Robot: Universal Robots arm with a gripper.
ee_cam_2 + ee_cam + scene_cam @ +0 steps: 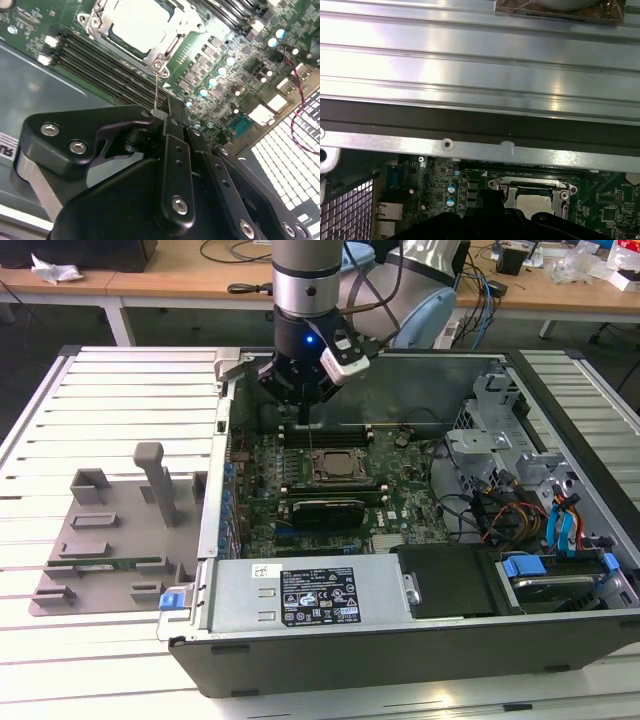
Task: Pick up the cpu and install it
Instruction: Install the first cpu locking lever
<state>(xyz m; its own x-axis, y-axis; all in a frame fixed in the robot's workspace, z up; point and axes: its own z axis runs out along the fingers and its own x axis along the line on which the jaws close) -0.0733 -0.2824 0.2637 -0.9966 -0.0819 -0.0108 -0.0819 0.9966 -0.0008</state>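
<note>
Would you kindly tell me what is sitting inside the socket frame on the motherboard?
The cpu lies inside the socket frame, its pale metal top showing. Its underside and the socket contacts are covered. The claw hangs above the board.

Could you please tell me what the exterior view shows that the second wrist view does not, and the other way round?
The exterior view takes in the whole open computer case, the grey parts tray on the exterior view's left, and the arm reaching down over the motherboard. The second wrist view gives close detail: dark memory slots beside the socket frame, and a thin metal rod running from that frame towards the gripper. Both show the cpu lying inside the frame, the gripper close by.
</note>
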